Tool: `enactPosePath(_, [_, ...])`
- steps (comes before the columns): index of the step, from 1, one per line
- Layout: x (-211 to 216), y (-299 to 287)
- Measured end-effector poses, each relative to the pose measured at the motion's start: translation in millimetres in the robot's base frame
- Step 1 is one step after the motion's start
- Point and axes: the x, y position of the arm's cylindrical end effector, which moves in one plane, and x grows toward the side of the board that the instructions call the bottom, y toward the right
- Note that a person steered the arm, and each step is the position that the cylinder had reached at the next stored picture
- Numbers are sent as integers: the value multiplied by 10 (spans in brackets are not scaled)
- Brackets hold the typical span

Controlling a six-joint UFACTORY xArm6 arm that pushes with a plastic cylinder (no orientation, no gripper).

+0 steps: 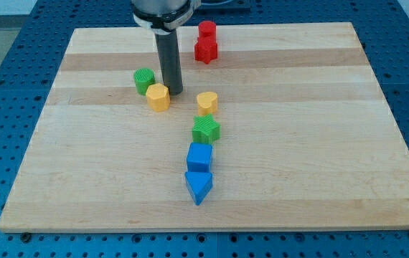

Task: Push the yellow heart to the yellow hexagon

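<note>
Right, my tip (174,92) is down on the wooden board (319,143), toward the view's top and a little left of centre, with the dark rod rising straight up from it into the arm's housing at the top edge. No jaws on this tool, so nothing to open or close: it is a bare rod, clamped on nothing. Just to the view's left of my tip and slightly below sits the yellow hexagon (158,97), so close to the rod that I cannot tell whether they touch. Further left of the tip, just beyond the hexagon and a touch higher, is a green block (144,81), rounded in outline, its exact shape hard to make out. Off to the view's right of my tip and a little lower stands the yellow heart (207,103), clearly apart from the rod and from the hexagon. Below the heart, so below and right of my tip, comes a line of blocks running toward the view's bottom: a green star-like block (206,130), then a blue cube-like block (199,157), then a blue triangle (198,186), each close to the next. Above and right of my tip, near the board's top edge, are two red blocks, a red cylinder (206,30) and a red star-like block (206,50) just below it.
</note>
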Motion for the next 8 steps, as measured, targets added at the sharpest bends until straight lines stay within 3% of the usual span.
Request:
enactPosePath(2, [11,1040])
enactPosePath(3, [416,1333])
enactPosePath(4, [709,1269])
enactPosePath(6, [284,859])
enactPosePath(8, [215,266])
